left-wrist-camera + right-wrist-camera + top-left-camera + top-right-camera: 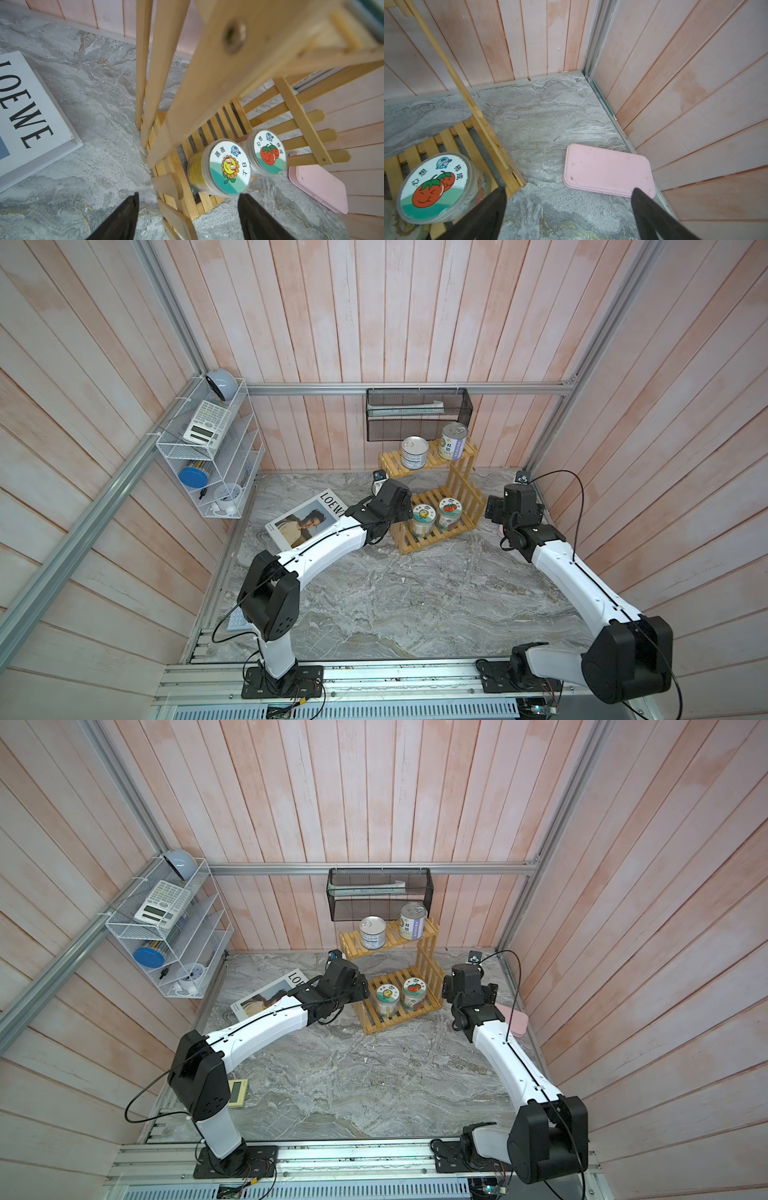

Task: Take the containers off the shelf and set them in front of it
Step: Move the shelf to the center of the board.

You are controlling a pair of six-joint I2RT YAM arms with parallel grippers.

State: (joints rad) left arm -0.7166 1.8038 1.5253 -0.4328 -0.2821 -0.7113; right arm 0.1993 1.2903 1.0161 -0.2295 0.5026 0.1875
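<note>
Left arm (324, 542) reaches forward, elbow bent, wrist pitched down. Left fingers (124, 216) apart, gripping nothing. Right arm (582, 585) also extended forward, wrist down. Right fingers (488, 214) spread wide, empty.

- "LOEWE", black capitals on the magazine (305, 518) cover, left of centre in both top views.
- "蒸蒸日上" on the sunflower lid (228, 168), left wrist view.
- "心想柿成" on the tomato lid (433, 187), both wrist views.
</note>
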